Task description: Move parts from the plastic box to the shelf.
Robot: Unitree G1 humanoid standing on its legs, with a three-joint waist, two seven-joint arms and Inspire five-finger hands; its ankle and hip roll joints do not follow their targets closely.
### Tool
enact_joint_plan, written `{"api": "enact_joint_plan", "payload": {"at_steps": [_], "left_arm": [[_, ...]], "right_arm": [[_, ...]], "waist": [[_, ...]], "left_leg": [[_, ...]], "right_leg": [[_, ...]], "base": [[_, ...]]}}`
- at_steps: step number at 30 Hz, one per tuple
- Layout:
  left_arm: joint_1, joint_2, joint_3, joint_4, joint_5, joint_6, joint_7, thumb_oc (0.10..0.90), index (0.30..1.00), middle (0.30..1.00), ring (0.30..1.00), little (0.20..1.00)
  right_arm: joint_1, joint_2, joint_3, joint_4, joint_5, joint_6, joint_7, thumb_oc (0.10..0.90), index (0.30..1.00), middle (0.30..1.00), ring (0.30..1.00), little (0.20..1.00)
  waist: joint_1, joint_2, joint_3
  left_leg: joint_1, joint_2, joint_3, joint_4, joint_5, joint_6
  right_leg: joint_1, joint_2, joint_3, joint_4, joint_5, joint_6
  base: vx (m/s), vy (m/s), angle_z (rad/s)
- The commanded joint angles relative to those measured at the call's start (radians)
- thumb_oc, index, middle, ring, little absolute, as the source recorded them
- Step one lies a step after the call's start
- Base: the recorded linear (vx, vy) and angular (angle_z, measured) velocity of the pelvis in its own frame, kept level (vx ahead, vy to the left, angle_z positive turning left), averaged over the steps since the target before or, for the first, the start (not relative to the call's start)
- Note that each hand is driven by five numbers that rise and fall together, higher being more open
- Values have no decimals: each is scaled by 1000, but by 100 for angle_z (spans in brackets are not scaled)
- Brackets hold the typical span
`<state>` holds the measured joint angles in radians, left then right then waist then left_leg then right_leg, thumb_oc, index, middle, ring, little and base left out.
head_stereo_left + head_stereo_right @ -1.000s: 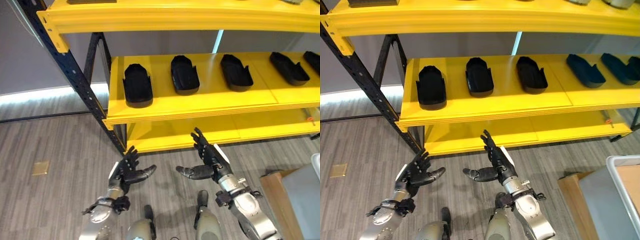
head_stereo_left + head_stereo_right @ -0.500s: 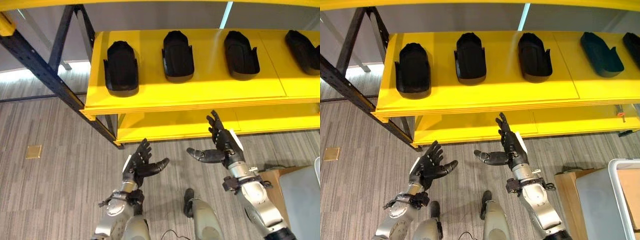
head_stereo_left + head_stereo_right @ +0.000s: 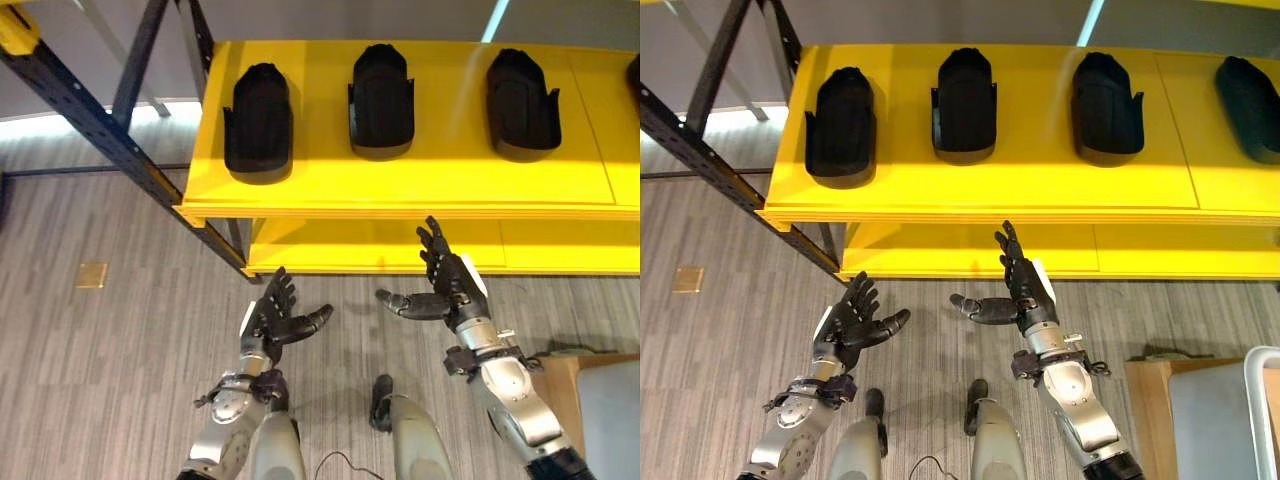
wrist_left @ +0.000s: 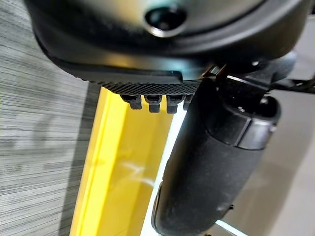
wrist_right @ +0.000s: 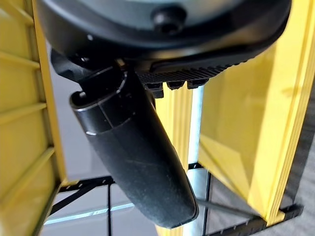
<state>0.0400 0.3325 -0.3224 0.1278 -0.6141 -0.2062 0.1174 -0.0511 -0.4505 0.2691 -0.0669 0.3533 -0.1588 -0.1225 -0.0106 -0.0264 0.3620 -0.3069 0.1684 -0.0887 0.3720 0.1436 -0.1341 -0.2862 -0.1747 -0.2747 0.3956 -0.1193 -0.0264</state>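
Two hands hang empty in front of the yellow shelf. The shelf is the largest thing here, and on its board black parts stand in a row: one at far left, two in the middle, one at right. At near right shows a corner of the plastic box (its inside is hidden). The right hand and the left hand have the fingers spread and hold nothing. I judge the step is between placings; next calls for turning right to the box for another part.
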Motion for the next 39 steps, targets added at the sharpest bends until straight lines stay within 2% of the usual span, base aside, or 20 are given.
{"api": "enact_joint_plan", "payload": {"at_steps": [1,3,4,5,8,10,14,15,17,22,30,39], "left_arm": [[-33,16,20,-114,58,-94,-22,900,1000,1000,1000,1000],[-34,38,38,-108,92,-101,-8,900,1000,1000,1000,1000],[-32,41,45,-101,113,-103,6,900,1000,1000,1000,1000],[-90,69,39,-83,247,-114,48,900,1000,1000,1000,1000],[-148,97,28,-60,340,-124,91,900,1000,1000,1000,1000],[-187,110,27,-43,382,-126,124,900,1000,1000,1000,1000],[-259,144,10,-4,585,-104,220,900,1000,1000,1000,1000],[-260,143,9,-3,588,-104,222,900,1000,1000,1000,1000],[-309,180,7,11,763,-80,280,900,1000,1000,1000,1000],[-369,240,18,28,1002,-45,414,900,1000,1000,1000,1000],[-489,292,15,123,1182,49,513,900,1000,1000,1000,1000],[-563,291,-2,235,1228,100,540,900,1000,1000,1000,1000]], "right_arm": [[-84,-14,-17,-87,-20,-142,-8,900,1000,1000,1000,1000],[-76,-8,-25,-88,-18,-140,-17,900,1000,1000,1000,1000],[-75,-1,-20,-85,-18,-141,-15,900,1000,1000,1000,1000],[-81,14,-16,-85,6,-142,1,900,1000,1000,1000,1000],[-98,25,9,-79,13,-134,14,900,1000,1000,1000,1000],[-105,29,19,-78,28,-135,17,900,1000,1000,1000,1000],[-123,28,31,-74,35,-136,15,900,1000,1000,1000,1000],[-123,28,31,-73,35,-136,15,900,1000,1000,1000,1000],[-134,19,36,-69,33,-145,17,900,1000,1000,1000,1000],[-136,1,25,-69,48,-165,18,900,1000,1000,1000,1000],[-139,-15,29,-69,69,-172,29,900,1000,1000,1000,1000],[-127,-21,32,-79,77,-177,48,900,1000,1000,1000,1000]], "waist": [[-20,-20,-31],[-14,-7,-33],[-9,-3,-33],[-24,-3,-31],[-27,-15,-30],[-32,-19,-28],[-43,-29,-27],[-43,-29,-26],[-50,-34,-22],[-59,-42,-12],[-77,-54,-1],[-95,-64,9]], "left_leg": [[51,94,59,-196,-47,3],[86,157,108,-315,20,-15],[105,148,103,-310,-2,-9],[123,115,148,-293,-46,-5],[132,87,177,-275,-73,5],[132,77,193,-275,-75,7],[129,72,204,-272,-80,7],[129,72,205,-272,-80,7],[127,72,211,-276,-81,6],[122,81,215,-283,-76,-1],[114,95,214,-303,-61,-11],[107,97,219,-302,-64,-12]], "right_leg": [[82,-18,66,-214,124,140],[89,-17,80,-190,113,162],[86,-20,90,-176,113,172],[74,-53,105,-160,129,194],[71,-78,125,-165,143,206],[74,-89,127,-178,148,211],[70,-104,125,-194,158,218],[70,-104,125,-195,158,219],[66,-109,124,-203,166,225],[51,-108,124,-214,173,230],[33,-99,120,-228,186,234],[17,-98,128,-234,195,237]], "base": [[118,181,32],[114,203,8],[92,385,-76],[30,334,-88],[35,226,-39],[25,108,-16],[20,57,-1],[19,43,8],[16,38,1],[2,11,-11],[3,3,-3],[0,0,0]]}}
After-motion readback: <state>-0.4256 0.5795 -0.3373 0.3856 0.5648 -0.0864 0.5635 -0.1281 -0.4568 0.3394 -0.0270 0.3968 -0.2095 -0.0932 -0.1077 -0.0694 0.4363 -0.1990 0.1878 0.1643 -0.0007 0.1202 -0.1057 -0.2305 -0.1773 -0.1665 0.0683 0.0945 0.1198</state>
